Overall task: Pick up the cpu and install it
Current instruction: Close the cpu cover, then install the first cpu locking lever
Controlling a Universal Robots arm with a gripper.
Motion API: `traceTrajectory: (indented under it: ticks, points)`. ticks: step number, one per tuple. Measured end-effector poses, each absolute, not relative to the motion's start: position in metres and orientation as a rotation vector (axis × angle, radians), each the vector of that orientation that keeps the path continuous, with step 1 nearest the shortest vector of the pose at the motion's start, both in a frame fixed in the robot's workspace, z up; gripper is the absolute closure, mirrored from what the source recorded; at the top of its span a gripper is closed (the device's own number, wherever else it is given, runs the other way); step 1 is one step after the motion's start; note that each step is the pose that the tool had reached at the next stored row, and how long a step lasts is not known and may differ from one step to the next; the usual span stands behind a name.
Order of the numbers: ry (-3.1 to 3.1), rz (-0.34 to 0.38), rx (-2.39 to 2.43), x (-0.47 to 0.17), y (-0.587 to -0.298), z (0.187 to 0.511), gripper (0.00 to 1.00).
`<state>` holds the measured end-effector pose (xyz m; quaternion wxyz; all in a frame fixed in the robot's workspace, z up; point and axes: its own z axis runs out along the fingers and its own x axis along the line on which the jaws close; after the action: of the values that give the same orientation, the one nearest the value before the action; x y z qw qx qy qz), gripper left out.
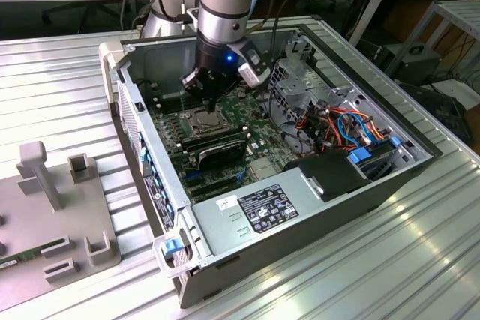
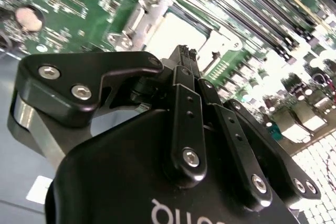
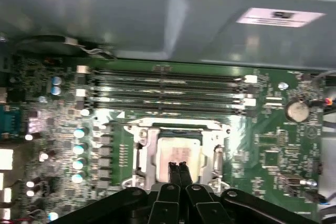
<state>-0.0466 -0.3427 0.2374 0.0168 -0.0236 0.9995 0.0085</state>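
Observation:
The cpu (image 3: 178, 149) is a pale silver square lying flat in the metal-framed socket (image 3: 144, 148) on the green motherboard (image 3: 262, 129). In the second wrist view the cpu (image 2: 176, 38) shows just past the fingertips. My gripper (image 3: 177, 167) hangs right over the cpu's near edge, its two black fingers pressed together with nothing between them. I cannot tell whether the tips touch the chip. In the exterior view my gripper (image 1: 212, 100) sits low inside the open computer case (image 1: 225, 230), directly above the socket (image 1: 202, 119).
Long memory slots (image 3: 168, 90) run beside the socket, with the case wall (image 3: 157, 19) just beyond. A black card (image 1: 217, 151), a power supply (image 1: 262, 207) and coloured cables (image 1: 345, 129) crowd the case. A grey fixture (image 1: 52, 207) stands on the table at the exterior view's left.

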Motion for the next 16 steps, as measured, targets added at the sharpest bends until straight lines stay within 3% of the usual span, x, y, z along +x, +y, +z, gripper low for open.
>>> traceTrajectory:
  ticks: [16]
  points:
    - [3.107, 0.027, -0.074, -0.0455, -0.3427, 0.2373, 0.89]
